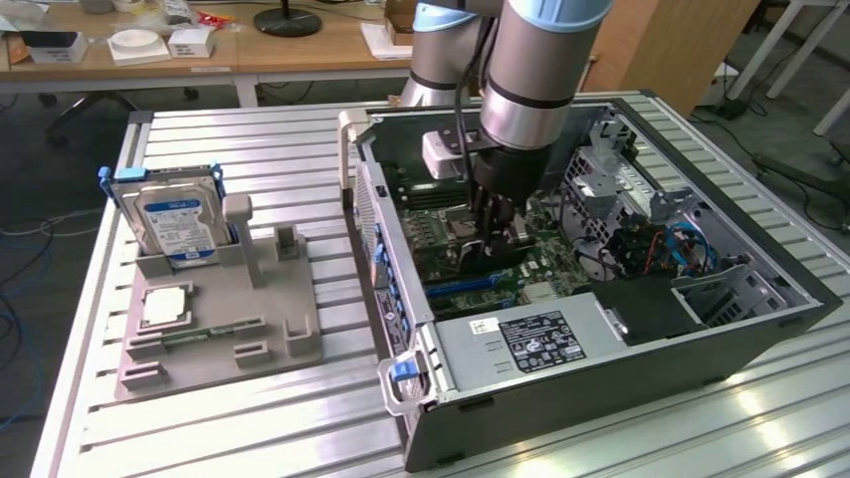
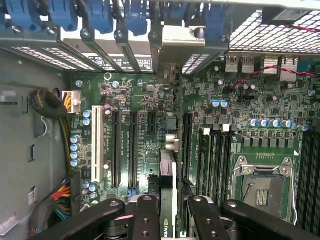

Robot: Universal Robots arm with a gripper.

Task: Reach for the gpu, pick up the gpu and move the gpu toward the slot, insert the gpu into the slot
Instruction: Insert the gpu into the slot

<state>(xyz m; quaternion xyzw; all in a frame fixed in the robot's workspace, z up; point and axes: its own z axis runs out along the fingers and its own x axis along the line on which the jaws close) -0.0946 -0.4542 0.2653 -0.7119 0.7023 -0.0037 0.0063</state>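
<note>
- Where the ribbed metal table [image 1: 266, 139] carries everything, the open computer case [image 1: 743, 329] takes up the side toward the exterior view's right, its side panel off and its interior exposed.
- Inside the case, the green motherboard [image 2: 250, 100] lies flat on the floor, with black expansion slots [image 2: 132, 145] and one white slot running in parallel lines across it.
- The robot arm [image 1: 531, 60] comes down from above into the middle of the case.
- At the case's near corner sits the grey power supply [image 1: 531, 344] with its label facing up.
- Toward the table's edge at the exterior view's left rests a grey fixture tray [image 1: 266, 329], with the silver hard drive [image 1: 173, 219] standing upright at its far end.
- The gripper [image 2: 167, 212] is closed on the gpu [image 2: 168, 185]: the black fingers [image 2: 145, 215] press either face, and the card stands on edge between them, directly above the motherboard.
- The gpu's silver bracket [image 2: 177, 47] sits against the case's rear slot openings, under the blue clips [image 2: 135, 15].
</note>
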